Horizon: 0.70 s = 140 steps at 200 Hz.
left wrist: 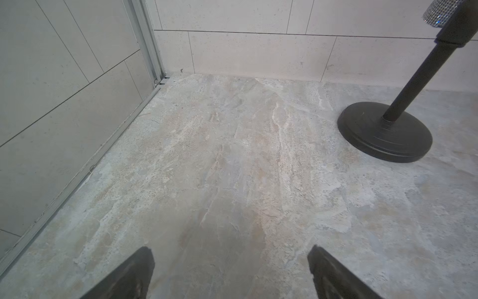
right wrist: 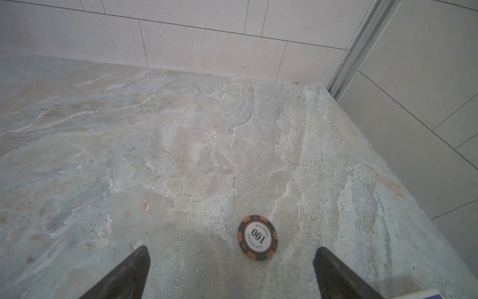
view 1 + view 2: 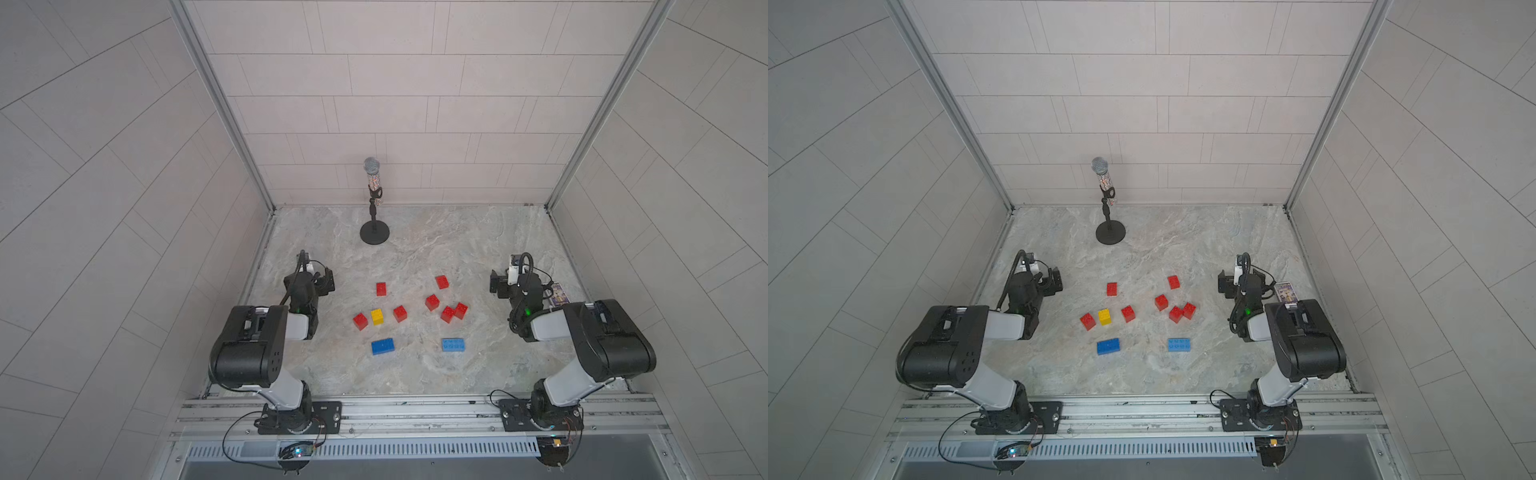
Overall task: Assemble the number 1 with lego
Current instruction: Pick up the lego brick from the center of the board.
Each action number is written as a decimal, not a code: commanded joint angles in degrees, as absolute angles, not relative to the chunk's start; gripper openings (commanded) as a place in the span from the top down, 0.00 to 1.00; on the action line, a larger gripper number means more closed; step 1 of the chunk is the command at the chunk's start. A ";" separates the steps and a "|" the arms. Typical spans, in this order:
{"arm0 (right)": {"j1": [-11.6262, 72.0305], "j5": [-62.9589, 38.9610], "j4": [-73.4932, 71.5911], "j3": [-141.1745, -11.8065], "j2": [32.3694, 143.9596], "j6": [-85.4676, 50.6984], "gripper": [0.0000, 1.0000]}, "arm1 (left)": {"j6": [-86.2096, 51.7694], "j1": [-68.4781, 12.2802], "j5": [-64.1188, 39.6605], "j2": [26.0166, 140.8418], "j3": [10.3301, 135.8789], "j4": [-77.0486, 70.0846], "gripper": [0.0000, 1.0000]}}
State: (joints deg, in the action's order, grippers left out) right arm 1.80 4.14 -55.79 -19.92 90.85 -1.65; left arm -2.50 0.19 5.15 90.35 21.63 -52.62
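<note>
The lego lies loose in mid-table in both top views. Several small red bricks are scattered there, among them a far one (image 3: 381,289) and a touching pair (image 3: 454,312). A yellow brick (image 3: 377,316) sits between two red ones. Nearer the front lie a dark blue long brick (image 3: 382,346) and a light blue one (image 3: 453,344). My left gripper (image 3: 326,282) (image 1: 230,252) hangs open to the left of the bricks, with nothing between its fingers. My right gripper (image 3: 496,284) (image 2: 232,251) hangs open to their right, also holding nothing. No brick shows in either wrist view.
A microphone on a black round-based stand (image 3: 374,232) (image 1: 385,132) stands at the back centre. A small printed card box (image 3: 559,294) lies by the right wall behind the right arm. A poker chip (image 2: 257,237) lies flat just ahead of the right fingers. Walls close in three sides.
</note>
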 commanded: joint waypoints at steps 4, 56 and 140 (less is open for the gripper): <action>1.50 4.39 -55.38 -20.48 89.91 -2.54 0.01 | -1.60 -0.12 5.08 90.53 22.53 -52.73 0.00; 1.49 4.16 -55.20 -20.69 89.91 -2.55 0.01 | -1.64 -0.21 5.27 90.73 22.92 -52.05 0.00; 1.32 4.01 -55.06 -20.79 89.91 -2.72 0.01 | -1.35 -0.48 5.97 90.79 23.11 -51.78 0.00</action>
